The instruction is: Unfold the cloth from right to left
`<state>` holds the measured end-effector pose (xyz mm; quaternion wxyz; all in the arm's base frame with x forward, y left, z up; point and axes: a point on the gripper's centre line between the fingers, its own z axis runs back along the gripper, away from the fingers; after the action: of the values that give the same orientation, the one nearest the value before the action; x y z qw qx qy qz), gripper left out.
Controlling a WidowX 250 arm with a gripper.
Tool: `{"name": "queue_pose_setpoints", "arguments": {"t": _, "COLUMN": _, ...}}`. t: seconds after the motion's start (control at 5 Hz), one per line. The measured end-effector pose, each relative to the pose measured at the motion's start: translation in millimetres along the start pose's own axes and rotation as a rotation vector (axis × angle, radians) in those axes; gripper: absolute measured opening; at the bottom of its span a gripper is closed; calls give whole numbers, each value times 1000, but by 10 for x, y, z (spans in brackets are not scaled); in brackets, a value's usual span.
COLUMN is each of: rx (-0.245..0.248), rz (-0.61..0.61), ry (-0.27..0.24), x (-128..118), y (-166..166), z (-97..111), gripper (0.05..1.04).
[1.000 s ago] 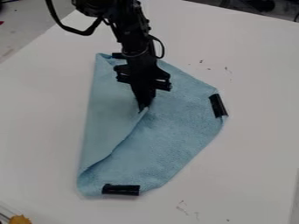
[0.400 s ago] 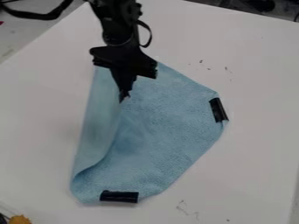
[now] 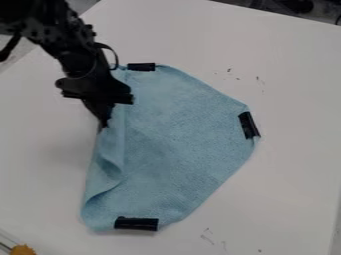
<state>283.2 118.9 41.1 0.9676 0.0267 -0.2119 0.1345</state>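
Flap pinched at 9 o'clock, ready to go outward

We have the black two-finger gripper [image 3: 103, 124] at 9 o'clock, fingers closed on the free edge of the light-blue fabric cloth [image 3: 180, 139]. The cloth covers the middle of the white flat table [image 3: 286, 199], with a black strip at its 11 o'clock edge [image 3: 140, 66], a black strip at its 3 o'clock corner [image 3: 249, 125] and a black strip at its 7 o'clock edge [image 3: 136, 223]. The black jointed arm [image 3: 63, 42] enters from 10 o'clock; single arm, so that one is nearest.

Key relation: the pinched edge is right at the fingertips, and the bulk of the cloth lies from them toward 3 o'clock. We read the fold's long axis as running 11 to 7 o'clock, with the narrow blue flap [image 3: 113, 162] raised along it and curling over near 7. So the pull should go square to that line, out toward 9 o'clock, then down and let go. We judge the unfolding past halfway. Risk: if we release too soon, the flap drops back toward 3; if we pull too hard, the whole cloth slides.
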Motion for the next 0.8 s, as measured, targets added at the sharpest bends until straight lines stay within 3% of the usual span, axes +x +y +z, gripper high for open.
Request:
{"name": "queue_pose_setpoints", "arguments": {"t": 0.4, "rx": 27, "rz": 26, "ry": -25, "x": -150, "y": 484, "z": 25, "gripper": 55}}
{"name": "queue_pose_setpoints", "arguments": {"t": 0.8, "rx": 43, "rz": -6, "ry": 11, "x": -332, "y": 849, "z": -15, "gripper": 77}}
